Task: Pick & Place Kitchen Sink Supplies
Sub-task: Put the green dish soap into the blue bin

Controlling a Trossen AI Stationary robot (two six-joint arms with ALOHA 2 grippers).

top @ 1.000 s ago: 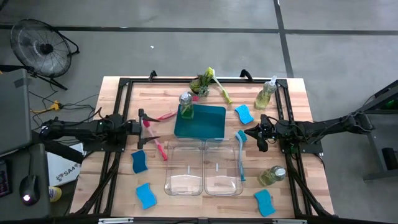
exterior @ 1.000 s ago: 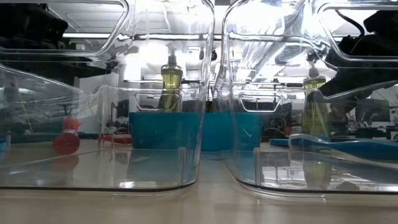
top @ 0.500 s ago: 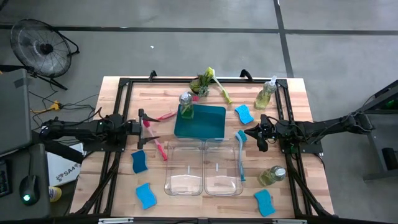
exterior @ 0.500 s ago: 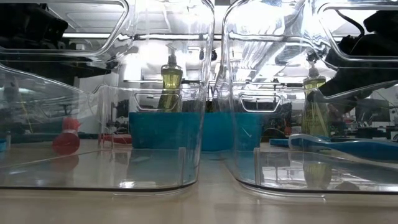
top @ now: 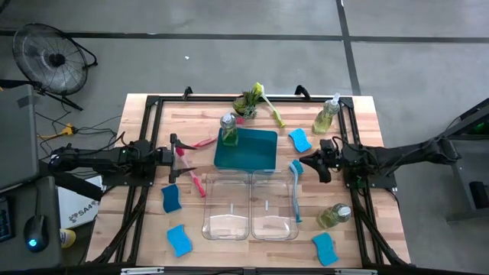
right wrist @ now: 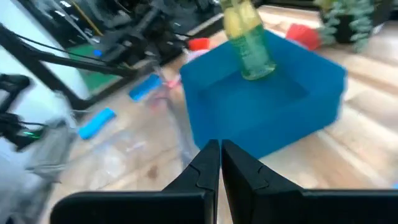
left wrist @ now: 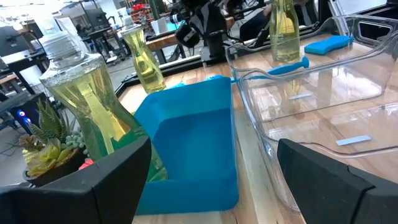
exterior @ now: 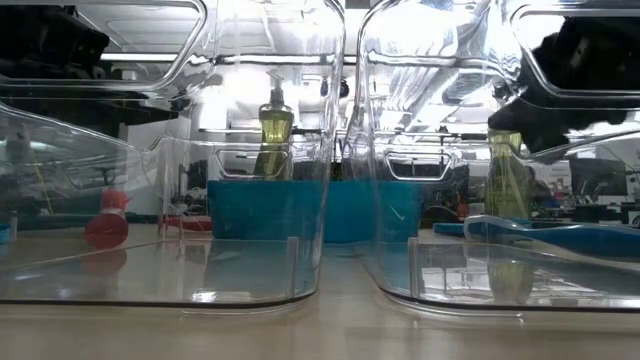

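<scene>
Standing upright in teal tray (top: 248,150): yellow-green soap bottle (top: 228,130)

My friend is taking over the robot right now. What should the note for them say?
Left gripper: open, holding nothing, by the red-pink brushes.
Right gripper: shut, holding nothing, between a blue sponge and the blue brush.
Done: one soap bottle stands in the teal tray.
Left: both clear bins hold nothing; two more bottles, four sponges and all the brushes lie on the table.
</scene>
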